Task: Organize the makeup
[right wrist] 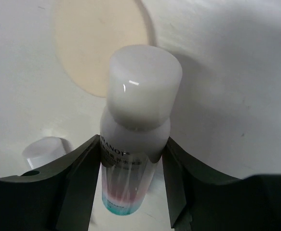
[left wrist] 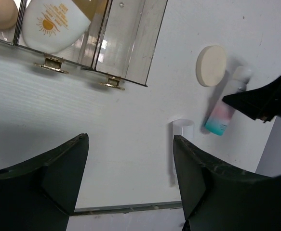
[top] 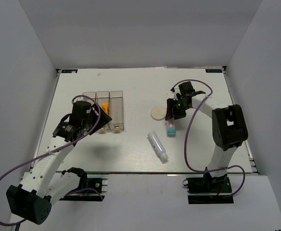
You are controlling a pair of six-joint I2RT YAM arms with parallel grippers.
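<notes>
A white tube with a pink and teal end (right wrist: 142, 86) is tilted cap up, and my right gripper (right wrist: 132, 144) is shut on its body, a finger pressed against each side. Beside its cap lies the round cream puff (top: 157, 113). A second white tube (top: 158, 147) lies nearer the front. Three clear boxes (top: 103, 110) stand at the left, one holding a white bottle with an orange cap (top: 104, 104). The left wrist view shows this bottle's sun logo (left wrist: 53, 24) and a beige sponge (left wrist: 0, 12) inside them. My left gripper (left wrist: 130, 144) hangs open and empty just in front of the boxes.
White walls enclose the table on the left, back and right. The table's front edge (left wrist: 130, 208) runs well in front of my left fingers. The boxes' brass hinges (left wrist: 48, 62) face my left gripper.
</notes>
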